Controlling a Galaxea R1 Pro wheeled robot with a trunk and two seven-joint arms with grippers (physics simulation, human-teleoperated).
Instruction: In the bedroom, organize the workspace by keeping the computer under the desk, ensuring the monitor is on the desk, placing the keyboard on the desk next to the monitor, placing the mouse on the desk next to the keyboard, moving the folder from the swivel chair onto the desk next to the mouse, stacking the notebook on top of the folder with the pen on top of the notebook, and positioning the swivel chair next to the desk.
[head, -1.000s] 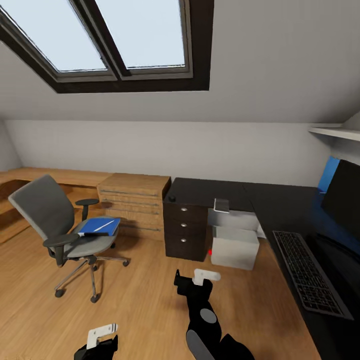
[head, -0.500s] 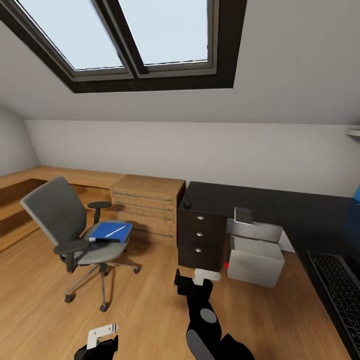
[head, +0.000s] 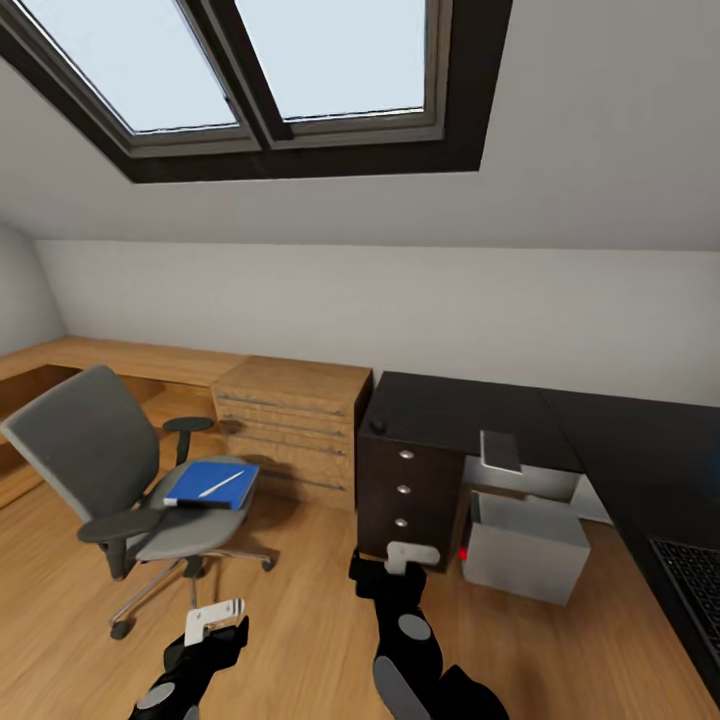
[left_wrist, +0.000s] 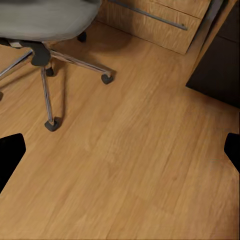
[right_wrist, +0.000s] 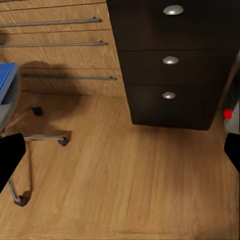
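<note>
Though apart, folder (head: 212, 485) beyond left hand (head: 214, 618).

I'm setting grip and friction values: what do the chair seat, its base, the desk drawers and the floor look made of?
Chair seat: grey matte upholstery, likely fabric.
Base: shiny chrome-like metal spokes with dark castors, probably plastic.
Drawers: dark matte fronts, perhaps painted wood, with round silvery knobs.
Floor: light wood planks with visible grain and a faint sheen.

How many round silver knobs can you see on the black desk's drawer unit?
3, stacked in a column down the desk drawer front: top knob, middle knob, bottom knob. No others show; the right gripper partly hides the unit's base.
</note>
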